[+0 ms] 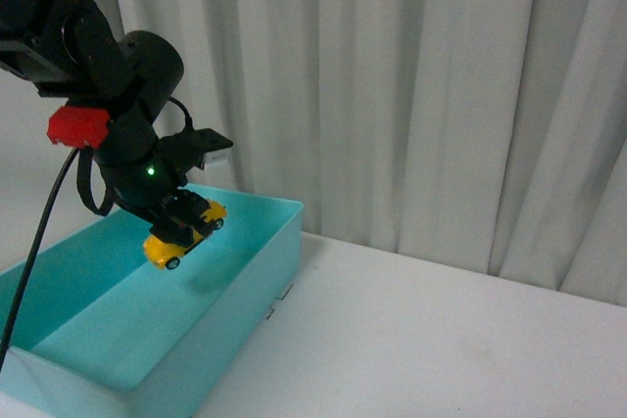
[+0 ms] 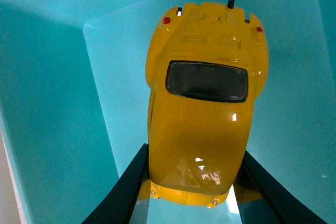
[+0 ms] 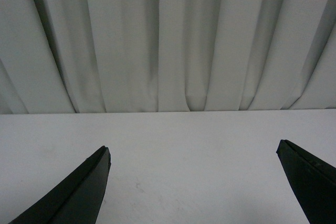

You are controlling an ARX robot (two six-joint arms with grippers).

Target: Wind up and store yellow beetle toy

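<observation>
Grip: left end effector [image 1: 186, 214] clamps yellow beetle toy [image 2: 199, 129] by its flanks, hanging over far end of teal bin [image 1: 284, 217] at left edge of desk [image 1: 441, 340]. Hard glossy shell, probably light and slippery; flanks suit. Right end effector [image 3: 193, 148] spread, empty.

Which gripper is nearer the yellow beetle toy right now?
Left. The left gripper is shut on the yellow beetle toy over the teal bin; the right gripper is open above the white table.

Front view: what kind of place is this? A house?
Probably a robot test lab, not a house: a plain white table, a white curtain as backdrop, and the left arm holding the yellow beetle toy over a turquoise bin.
</observation>
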